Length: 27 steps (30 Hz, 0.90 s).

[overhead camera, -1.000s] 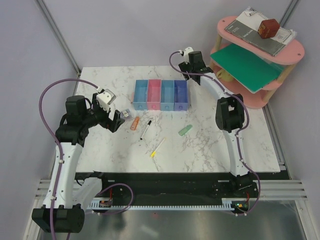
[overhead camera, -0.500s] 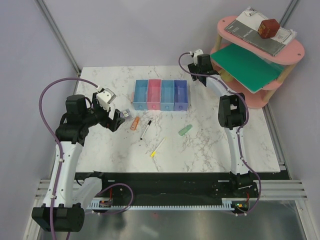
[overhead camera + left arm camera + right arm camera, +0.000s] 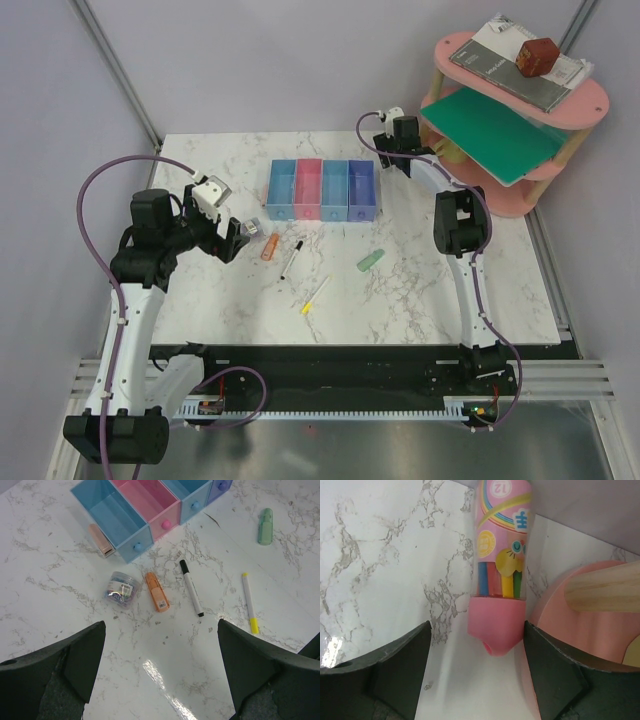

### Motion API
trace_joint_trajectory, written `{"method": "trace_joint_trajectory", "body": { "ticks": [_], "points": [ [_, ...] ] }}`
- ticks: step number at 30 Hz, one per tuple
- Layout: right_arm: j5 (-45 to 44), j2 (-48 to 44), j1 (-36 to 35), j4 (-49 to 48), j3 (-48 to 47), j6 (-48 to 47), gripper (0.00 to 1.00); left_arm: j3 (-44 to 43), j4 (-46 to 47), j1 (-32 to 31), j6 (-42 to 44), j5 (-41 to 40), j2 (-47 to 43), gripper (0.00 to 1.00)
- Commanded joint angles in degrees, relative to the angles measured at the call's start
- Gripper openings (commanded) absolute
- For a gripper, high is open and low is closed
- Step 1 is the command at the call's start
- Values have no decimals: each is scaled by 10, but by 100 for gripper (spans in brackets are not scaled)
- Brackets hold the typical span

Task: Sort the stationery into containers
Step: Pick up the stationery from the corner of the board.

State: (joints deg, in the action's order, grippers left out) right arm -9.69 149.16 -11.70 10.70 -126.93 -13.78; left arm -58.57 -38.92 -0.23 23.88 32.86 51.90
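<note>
Looking down from the top view, you have the bins (image 3: 322, 188) mid-table. The orange eraser (image 3: 269, 247), pen (image 3: 291, 258) and pencil (image 3: 314, 296) lie at their 6 to 7 o'clock, the green eraser (image 3: 370, 261) at 5 o'clock. Your left gripper (image 3: 232, 240) hovers at the bins' 8 o'clock, jaws wide apart and empty. Its wrist view shows a pink eraser (image 3: 101, 540) against the light blue bin's outer wall and a clear jar (image 3: 121, 588) just beside the orange eraser. Your right gripper (image 3: 476, 628) is at 2 o'clock by the shelf (image 3: 592, 100), fingers spread, with a pink tube (image 3: 500, 570) lying between them.
</note>
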Motion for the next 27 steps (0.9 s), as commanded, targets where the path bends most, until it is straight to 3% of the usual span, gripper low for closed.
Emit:
{"method": "trace_joint_trajectory", "body": {
  "ticks": [1,10,16,19,23,27],
  "points": [
    [10,21,7,-11,-37,15,81,-24,7,1,-16,-10,-10,100],
    [17,43,7,-22,-60,25,77,-28,6,1,-19,-11,-5,100],
    [13,49,7,-25,-61,31,64,-32,7,1,-18,-9,2,100],
    [11,46,7,-21,-60,38,55,-37,7,1,-18,-3,7,100],
    [-1,43,7,-19,-56,39,28,-37,7,1,-18,-1,8,100],
    [1,16,7,-13,-24,38,20,-37,5,1,-9,2,5,100]
  ]
}}
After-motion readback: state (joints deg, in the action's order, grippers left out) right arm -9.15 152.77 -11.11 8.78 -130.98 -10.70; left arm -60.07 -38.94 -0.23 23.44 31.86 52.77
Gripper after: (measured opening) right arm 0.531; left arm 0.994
